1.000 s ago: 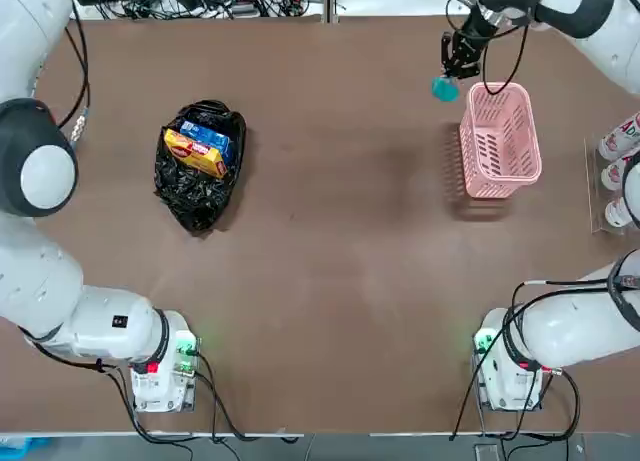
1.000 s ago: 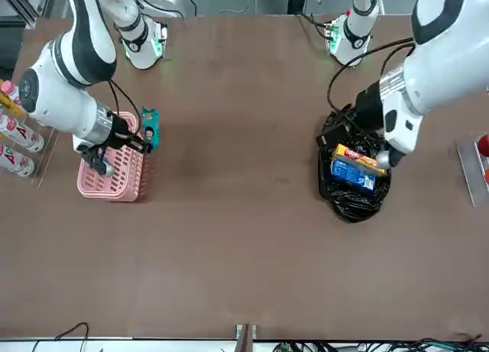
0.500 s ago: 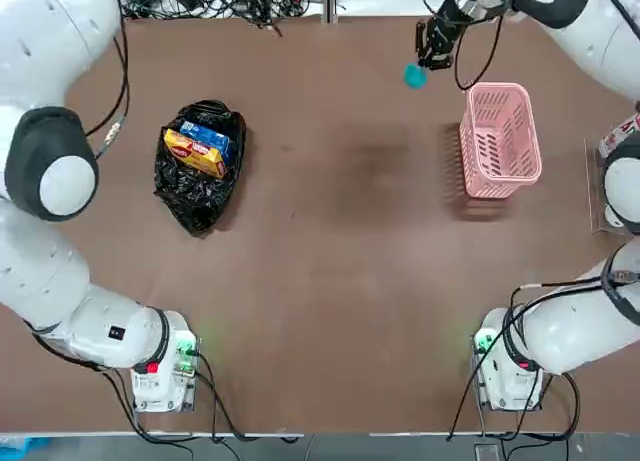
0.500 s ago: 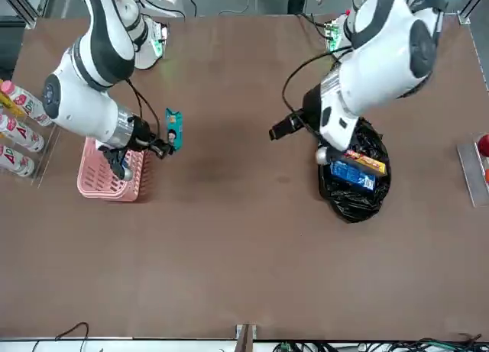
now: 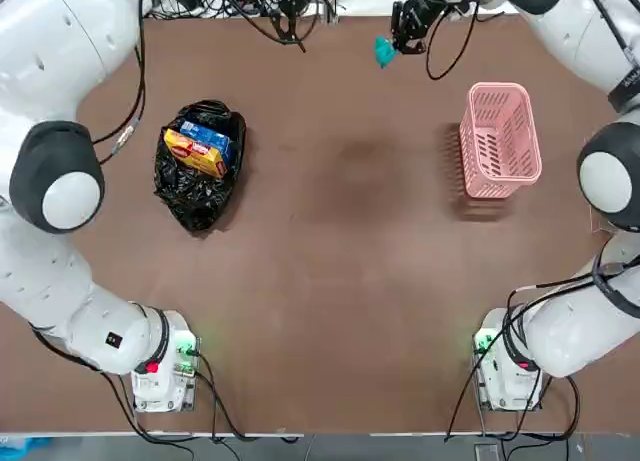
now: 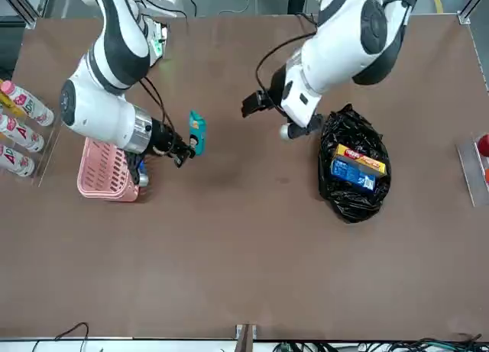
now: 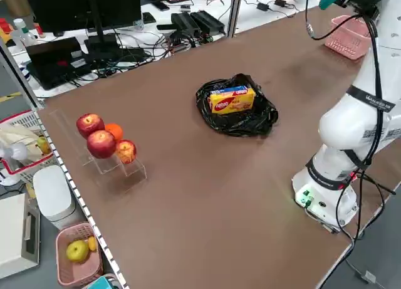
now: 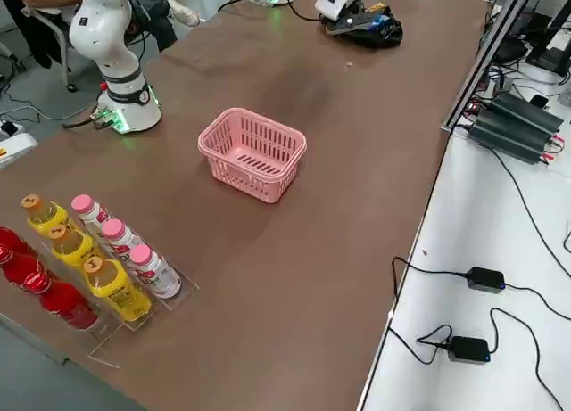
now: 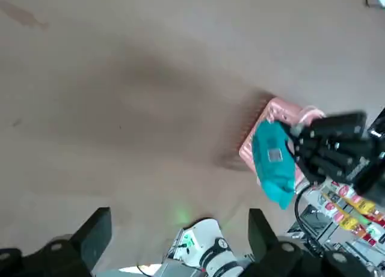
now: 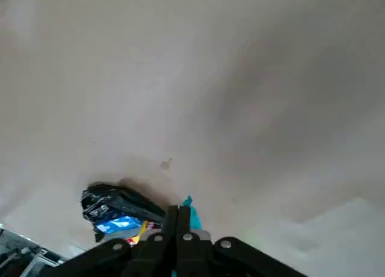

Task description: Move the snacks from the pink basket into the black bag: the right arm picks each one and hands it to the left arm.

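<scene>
Two of the three snacks already lie in the glossy, wrinkled black plastic bag [image 5: 198,171]: the blue pack with white print [image 5: 208,138] and the long yellow-orange pack with red marks [image 5: 193,153] rest side by side in its open mouth. The small rectangular pink lattice basket [image 8: 252,152] looks empty in the right side view. The last snack, the small teal packet [image 6: 197,133], is in the air above the brown surface [image 5: 340,281], clamped in the right tool [image 6: 183,148] between basket and bag. The left tool [image 6: 256,104], jaws spread apart and empty, faces the packet from near the bag. By my reading, only this handover and the final drop remain.
</scene>
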